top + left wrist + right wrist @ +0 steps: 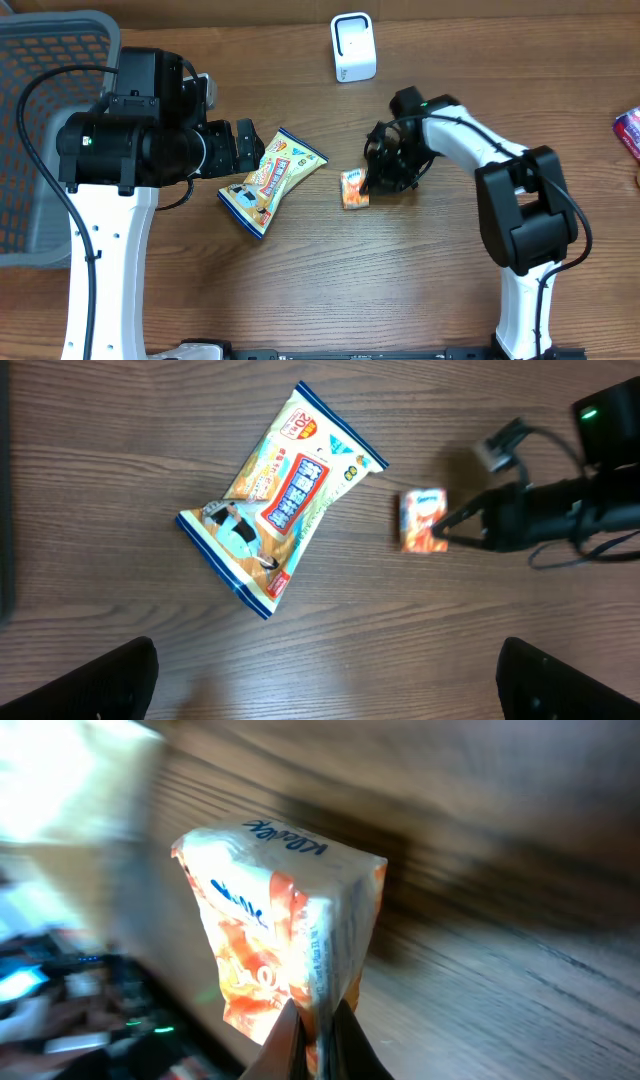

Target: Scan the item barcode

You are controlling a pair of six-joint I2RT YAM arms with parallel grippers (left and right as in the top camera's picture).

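Note:
A small orange-and-white packet point(354, 188) lies near the table's middle. My right gripper point(370, 183) is shut on its right edge. In the right wrist view the two fingertips pinch the packet point(285, 930) at its lower seam, where my right gripper point(318, 1035) sits. The picture is blurred and no barcode can be read. A white scanner point(353, 47) stands at the back. My left gripper point(245, 148) hangs open beside a yellow-and-blue snack bag point(272, 182). In the left wrist view my left gripper point(325, 685) holds nothing, and the bag point(280, 500) and packet point(422, 520) lie ahead.
A grey mesh basket point(40, 120) fills the far left side. A red-and-blue item point(630, 130) pokes in at the right edge. Bare wooden table point(400, 290) stretches across the front.

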